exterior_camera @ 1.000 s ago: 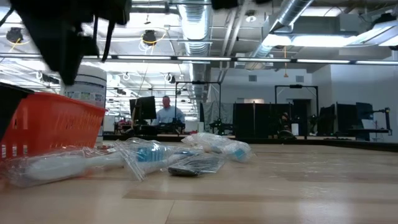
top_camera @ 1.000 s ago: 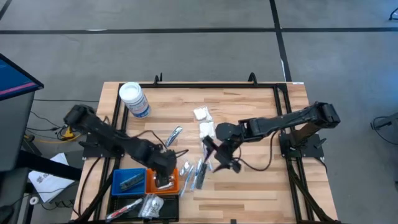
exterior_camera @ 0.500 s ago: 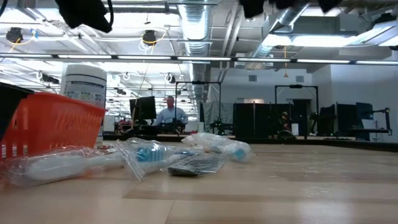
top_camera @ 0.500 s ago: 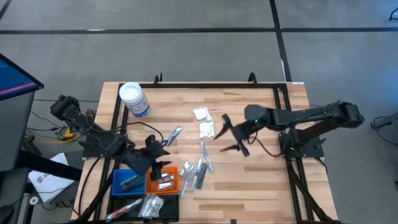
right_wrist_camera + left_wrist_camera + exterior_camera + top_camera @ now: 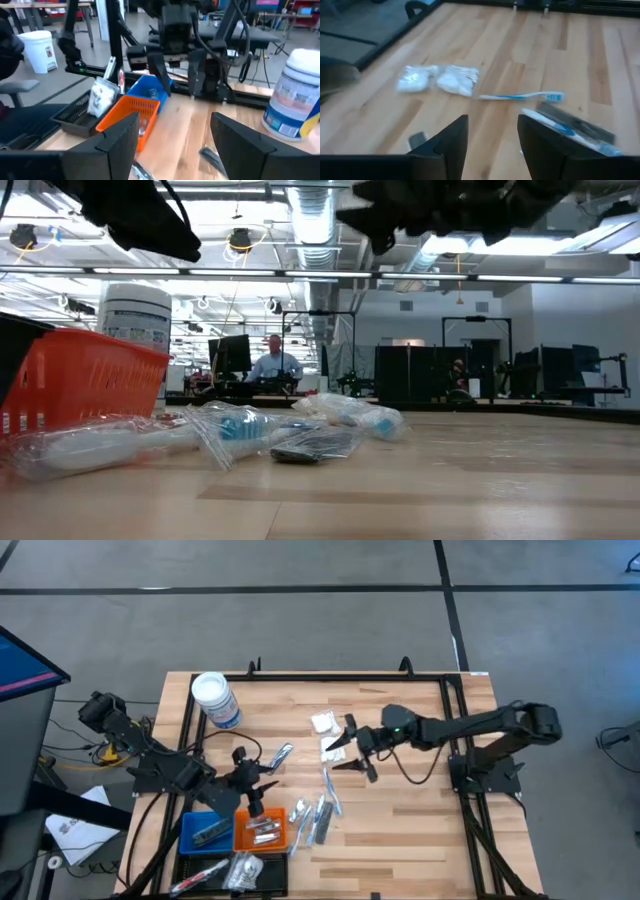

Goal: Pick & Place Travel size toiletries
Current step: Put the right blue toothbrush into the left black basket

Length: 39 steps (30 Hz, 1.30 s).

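Two white packets lie side by side near the table's middle; they also show in the left wrist view. A blue toothbrush and several slim wrapped tubes lie on the wood nearer the front edge. More small items lie in the orange tray. My left gripper hangs open and empty just beyond the orange tray's far side. My right gripper hangs open and empty above the table, just right of the white packets, its fingers pointing toward the table's left.
A blue tray and a black tray stand by the orange tray at the front left. A large white-lidded jar stands at the far left. A silvery item lies alone. Bare wood lies at the right and front.
My left gripper has risen from over the orange tray and drawn back a little toward the far edge. My right gripper has left the wrapped tubes, risen and gone toward the far edge, turning until its fingers point at the table's left, beside the white packets.
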### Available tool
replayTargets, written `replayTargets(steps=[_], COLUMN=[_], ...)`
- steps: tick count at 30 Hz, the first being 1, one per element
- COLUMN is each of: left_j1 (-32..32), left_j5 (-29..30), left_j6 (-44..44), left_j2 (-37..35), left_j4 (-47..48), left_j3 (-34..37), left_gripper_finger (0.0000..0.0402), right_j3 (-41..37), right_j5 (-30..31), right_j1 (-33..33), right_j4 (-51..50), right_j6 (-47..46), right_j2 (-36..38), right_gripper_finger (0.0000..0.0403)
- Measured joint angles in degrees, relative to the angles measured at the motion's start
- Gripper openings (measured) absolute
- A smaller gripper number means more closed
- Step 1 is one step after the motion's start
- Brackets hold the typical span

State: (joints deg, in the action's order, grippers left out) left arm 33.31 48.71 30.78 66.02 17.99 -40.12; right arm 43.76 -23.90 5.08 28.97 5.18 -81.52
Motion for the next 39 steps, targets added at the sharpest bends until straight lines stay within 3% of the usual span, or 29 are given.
replayTargets(steps=[5, 7, 13, 22, 24, 28, 39], left_j1=[-0.2, -0.2, -0.2, 0.1, 0.4, 1.7, 4.7], left_j5=[0.4, 0.4, -1.6, -2.8, -4.7, -7.1, -9.1], left_j6=[-1.0, -1.0, -2.2, -3.5, -3.6, -3.6, -3.2], left_j2=[0.0, 0.0, 0.0, 0.0, 0.0, 0.0, 0.0], left_j4=[-0.5, -0.6, -0.8, -1.9, -2.9, -4.8, -7.1], left_j3=[1.0, 1.5, 3.5, 4.4, 4.4, 4.4, 4.3], left_gripper_finger=[0.0163, 0.0163, 0.016, 0.0158, 0.0158, 0.0158, 0.0158], right_j3=[1.1, 2.5, 4.6, 6.2, 7.7, 9.9, 10.6], right_j5=[0.0, 0.0, 0.0, 0.0, 2.1, 11.8, 21.7], right_j1=[-1.1, -1.4, -1.4, -11.8, -13.0, -14.8, -13.7], right_j4=[-0.1, -1.0, -15.4, -13.1, -19.2, -32.7, -39.1], right_j6=[-0.8, -5.2, -17.9, -27.5, -27.8, -30.1, -36.9], right_j2=[-6.6, -9.0, -11.7, -11.6, -11.5, -11.6, -13.3], right_gripper_finger=[0.0238, 0.0238, 0.022, 0.0189, 0.0181, 0.0168, 0.0174])
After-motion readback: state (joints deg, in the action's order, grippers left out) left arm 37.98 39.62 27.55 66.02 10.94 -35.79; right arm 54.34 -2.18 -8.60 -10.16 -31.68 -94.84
